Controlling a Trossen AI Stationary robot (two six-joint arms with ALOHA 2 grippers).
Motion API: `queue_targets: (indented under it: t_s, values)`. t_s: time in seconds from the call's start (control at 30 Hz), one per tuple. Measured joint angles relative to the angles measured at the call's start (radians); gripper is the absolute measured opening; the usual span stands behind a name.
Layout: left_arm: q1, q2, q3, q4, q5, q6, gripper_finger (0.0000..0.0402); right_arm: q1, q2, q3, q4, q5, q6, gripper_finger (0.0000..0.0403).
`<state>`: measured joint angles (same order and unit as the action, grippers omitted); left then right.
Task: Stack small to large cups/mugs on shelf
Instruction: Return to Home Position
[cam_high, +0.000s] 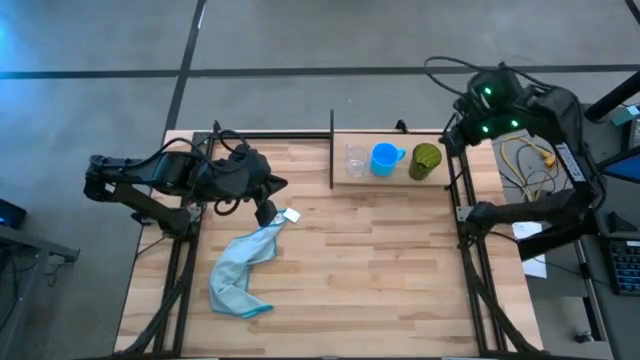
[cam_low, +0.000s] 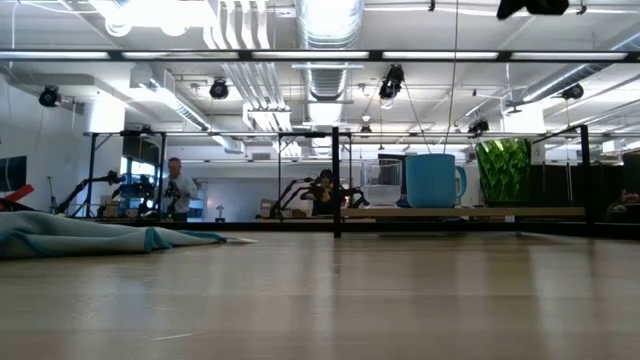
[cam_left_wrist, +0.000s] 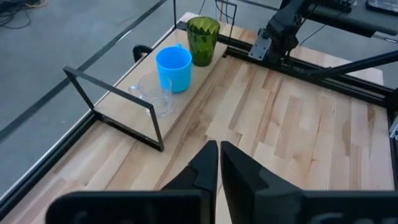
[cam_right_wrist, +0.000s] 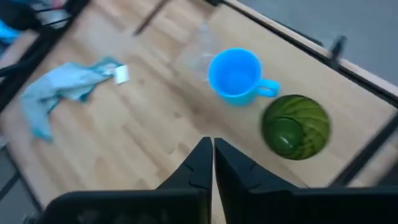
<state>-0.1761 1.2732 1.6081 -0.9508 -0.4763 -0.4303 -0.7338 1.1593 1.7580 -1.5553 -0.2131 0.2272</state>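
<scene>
Three vessels stand side by side in a row on the pale wooden shelf (cam_high: 392, 172) at the table's far edge: a clear cup (cam_high: 356, 160), a bright blue mug (cam_high: 385, 158) with a handle, and an olive-green cup (cam_high: 425, 160). They also show in the left wrist view: the clear cup (cam_left_wrist: 152, 93), the blue mug (cam_left_wrist: 173, 67) and the green cup (cam_left_wrist: 203, 38). My left gripper (cam_high: 281, 185) is shut and empty over the table's left part. My right gripper (cam_right_wrist: 212, 152) is shut and empty, raised near the shelf's right end above the green cup (cam_right_wrist: 295, 126).
A light blue cloth (cam_high: 243, 268) with a white tag lies crumpled on the table's left near part, by my left gripper. Thin black rods frame the shelf, with an upright rod (cam_high: 331, 150) at its left end. Bare planked tabletop (cam_high: 380, 270) lies in the middle and right.
</scene>
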Motion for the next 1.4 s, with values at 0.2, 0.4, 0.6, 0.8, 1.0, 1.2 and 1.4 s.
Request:
queue_targets:
  t_s: [0.2,0.4,0.6,0.8,1.0,1.2,1.4]
  values:
    - [-0.004,-0.008,0.004,-0.001,0.007,-0.003,0.0001,0.161,-0.1,0.0,0.004,0.0,0.061,0.0009]
    - [-0.004,-0.055,0.005,-0.002,0.052,-0.027,0.0001,0.248,-0.206,-0.009,-0.011,0.004,0.145,0.0009]
    - [-0.009,-0.101,0.005,0.0,0.049,-0.053,0.0001,0.292,-0.344,-0.115,0.147,-0.064,-0.02,0.0009]
    - [-0.01,-0.136,-0.002,0.012,-0.067,-0.016,0.0001,0.294,-0.514,-0.354,0.466,-0.271,-0.079,0.0009]
    - [-0.017,-0.17,-0.142,0.295,-0.201,0.113,0.0001,0.293,-0.675,-0.663,0.729,-0.285,-0.057,0.0009]
    - [-0.019,-0.217,-0.424,0.712,-0.203,0.174,0.0001,0.293,-0.82,-0.963,1.094,-0.292,0.007,0.0009]
    - [-0.021,-0.313,-0.677,0.848,-0.196,0.06,0.0001,0.293,-0.944,-1.163,1.182,-0.3,0.1,0.0009]
